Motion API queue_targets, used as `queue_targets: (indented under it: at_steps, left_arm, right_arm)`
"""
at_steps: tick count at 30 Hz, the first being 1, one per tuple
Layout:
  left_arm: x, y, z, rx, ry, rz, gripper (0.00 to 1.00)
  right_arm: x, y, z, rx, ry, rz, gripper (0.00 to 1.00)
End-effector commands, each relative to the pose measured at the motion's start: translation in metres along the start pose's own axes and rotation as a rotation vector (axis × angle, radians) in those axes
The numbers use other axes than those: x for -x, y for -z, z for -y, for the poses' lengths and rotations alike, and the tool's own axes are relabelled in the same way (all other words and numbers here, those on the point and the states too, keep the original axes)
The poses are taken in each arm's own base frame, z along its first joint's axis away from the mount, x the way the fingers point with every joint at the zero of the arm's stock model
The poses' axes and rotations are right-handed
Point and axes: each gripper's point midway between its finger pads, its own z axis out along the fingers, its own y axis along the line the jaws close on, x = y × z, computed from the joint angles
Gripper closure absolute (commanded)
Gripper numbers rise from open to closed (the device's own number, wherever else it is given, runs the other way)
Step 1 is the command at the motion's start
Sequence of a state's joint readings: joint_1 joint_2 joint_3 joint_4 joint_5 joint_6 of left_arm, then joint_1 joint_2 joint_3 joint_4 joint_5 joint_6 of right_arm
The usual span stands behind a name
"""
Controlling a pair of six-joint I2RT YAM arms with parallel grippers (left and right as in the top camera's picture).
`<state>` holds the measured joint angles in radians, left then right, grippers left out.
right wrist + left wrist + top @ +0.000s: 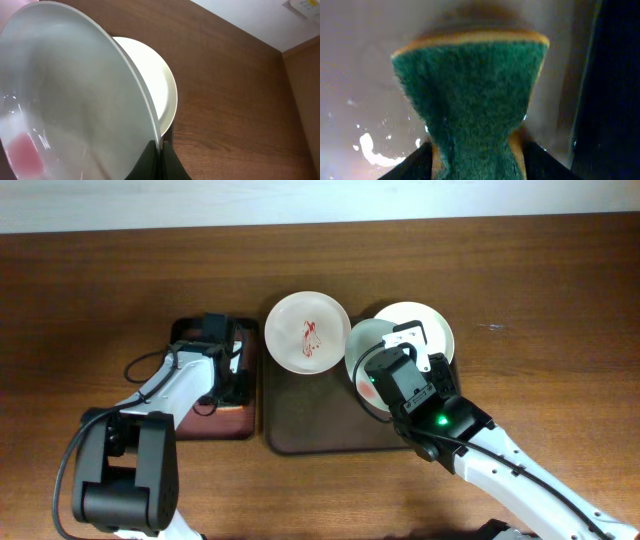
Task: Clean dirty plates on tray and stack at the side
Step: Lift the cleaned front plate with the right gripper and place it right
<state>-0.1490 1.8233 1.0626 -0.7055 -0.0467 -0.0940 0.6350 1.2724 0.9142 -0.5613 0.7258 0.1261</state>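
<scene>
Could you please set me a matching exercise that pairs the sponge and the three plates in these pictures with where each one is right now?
Things:
1. green-and-yellow scouring sponge
2. white round plate with a red smear
3. clean white round plate
4. pale greyish round plate, tilted

Places:
A. at the far right corner of the large dark brown tray
B. clamped by its rim in the right gripper
C. at the large dark brown tray's far left corner
D. pinched in the left gripper

Pairs: 1-D, 2-C, 3-A, 4-B.
</scene>
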Motion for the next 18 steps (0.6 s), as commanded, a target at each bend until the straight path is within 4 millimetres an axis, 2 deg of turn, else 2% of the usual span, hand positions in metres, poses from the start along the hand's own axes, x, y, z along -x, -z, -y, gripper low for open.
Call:
queue_targets:
  at_steps: [1,2,3,4,5,6,7,8,10,11,13,15,18]
  left_arm:
    - [-0.026,-0.008,-0.002,0.004,-0.008,-0.103,0.36]
    - [-0.026,-0.008,-0.002,0.004,-0.008,-0.105,0.36]
    - [-0.026,-0.008,-0.002,0.004,-0.008,-0.105,0.41]
    - [-0.026,-0.008,-0.002,0.004,-0.008,-0.105,0.53]
    - [-0.027,-0.008,-0.002,0.004,-0.008,-0.105,0.72]
    - [-0.027,-0.008,-0.002,0.004,-0.008,-0.105,0.85]
    - [-0.027,-0.008,-0.002,0.004,-0.008,-0.105,0.95]
    - [-0.027,-0.008,-0.002,0.004,-0.008,-0.105,1.00]
    - [-0.027,-0.008,-0.002,0.004,-0.008,-0.105,1.00]
    - [-0.027,-0.008,-0.002,0.004,-0.008,-0.105,0.57]
    - [-0.026,-0.008,-0.002,0.004,-0.008,-0.105,0.41]
    - [-0.026,-0.008,-0.002,0.004,-0.008,-0.105,0.41]
    - [-0.026,-0.008,-0.002,0.004,-0.008,-0.105,0.39]
  right_arm:
    - [0.012,0.008,0.007,-0.018,0.007,0.037,0.96]
    - [0.013,0.008,0.008,-0.026,0.019,0.038,0.96]
    - [0.013,0.010,0.004,-0.017,0.069,0.041,0.96]
    - [0.014,0.013,0.011,-0.068,0.093,0.051,0.96]
    - [0.018,0.017,0.024,-0.163,0.095,0.067,0.96]
    - [0.020,0.019,0.030,-0.205,0.094,0.077,0.96]
    - [0.022,0.020,0.030,-0.211,0.100,0.085,0.96]
    - [0.025,0.023,0.026,-0.205,0.140,0.097,0.96]
    - [0.031,0.028,0.018,-0.187,0.164,0.124,0.96]
    - [0.034,0.033,0.009,-0.169,0.196,0.144,0.96]
    - [0.037,0.043,-0.007,-0.145,0.329,0.174,0.96]
    - [0.045,0.050,0.007,-0.249,0.310,0.197,0.96]
    - [0.050,0.052,0.010,-0.260,0.240,0.219,0.96]
